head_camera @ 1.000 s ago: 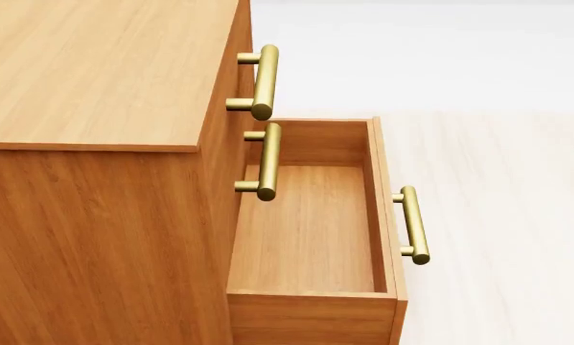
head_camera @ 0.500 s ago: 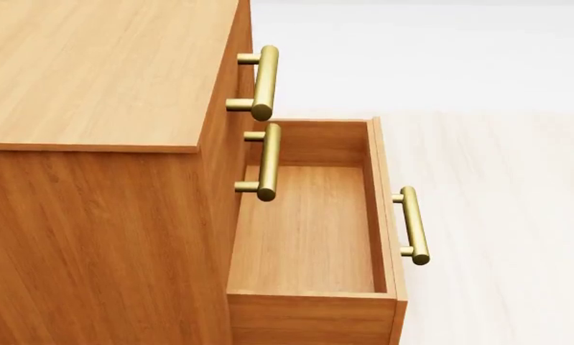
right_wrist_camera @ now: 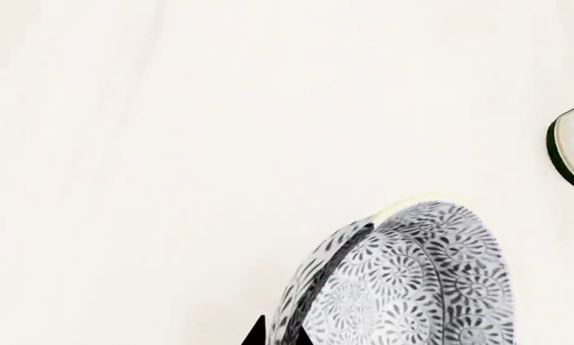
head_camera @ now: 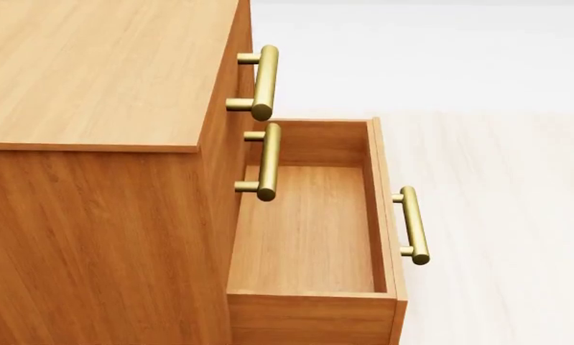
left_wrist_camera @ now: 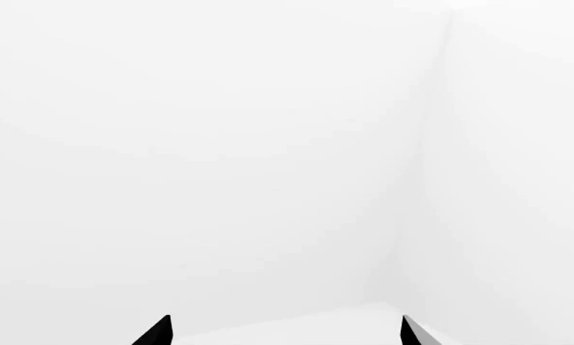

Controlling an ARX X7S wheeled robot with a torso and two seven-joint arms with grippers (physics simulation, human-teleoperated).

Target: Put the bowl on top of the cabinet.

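The right gripper [right_wrist_camera: 279, 336] pinches the rim of the bowl [right_wrist_camera: 412, 287]: stiff, glazed ceramic, likely slippery and breakable. The left gripper [left_wrist_camera: 284, 332] gapes wide, empty. The cabinet [head_camera: 95, 79] top waits.

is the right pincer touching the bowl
Touching. In the right wrist view a dark fingertip of the right pincer lies against the rim of the bowl, with no gap showing.

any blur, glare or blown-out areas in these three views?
Head view: sharp, evenly lit cabinet, soft shading inside its open drawer. Left wrist view: near-featureless white, only dark left gripper tips. Right wrist view: bowl crisp, background pale and flat.
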